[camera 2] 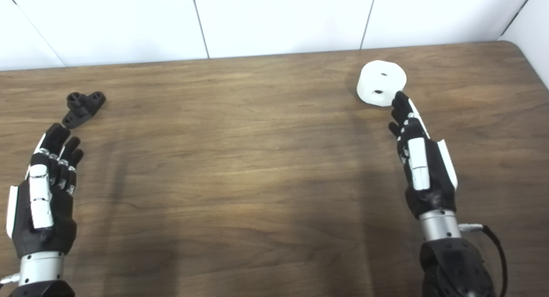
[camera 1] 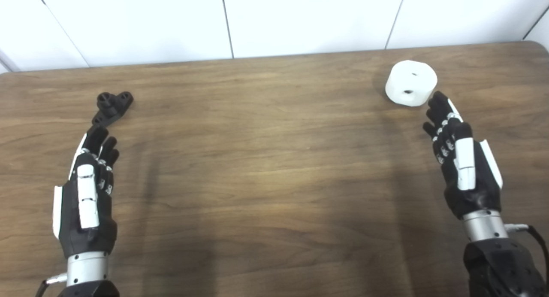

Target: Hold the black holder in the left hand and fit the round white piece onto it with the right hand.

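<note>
1. A wooden table (camera 1: 266, 159) seen from above, with white wall panels (camera 1: 300, 18) behind it.
2. The black holder (camera 1: 112, 107) lies flat at the far left. Its long axis runs diagonally, from near-left to far-right, with a short post standing up from it.
3. The left hand (camera 1: 88, 189) rests just short of the holder, fingers stretched out and holding nothing.
4. The round white piece (camera 1: 411, 83) sits at the far right, tilted so its flat face, which has two small holes, faces up and toward the viewer.
5. The right hand (camera 1: 461, 159) reaches toward it with extended fingers, empty; its fingertips (camera 1: 438, 100) are at the piece's near edge.
</note>
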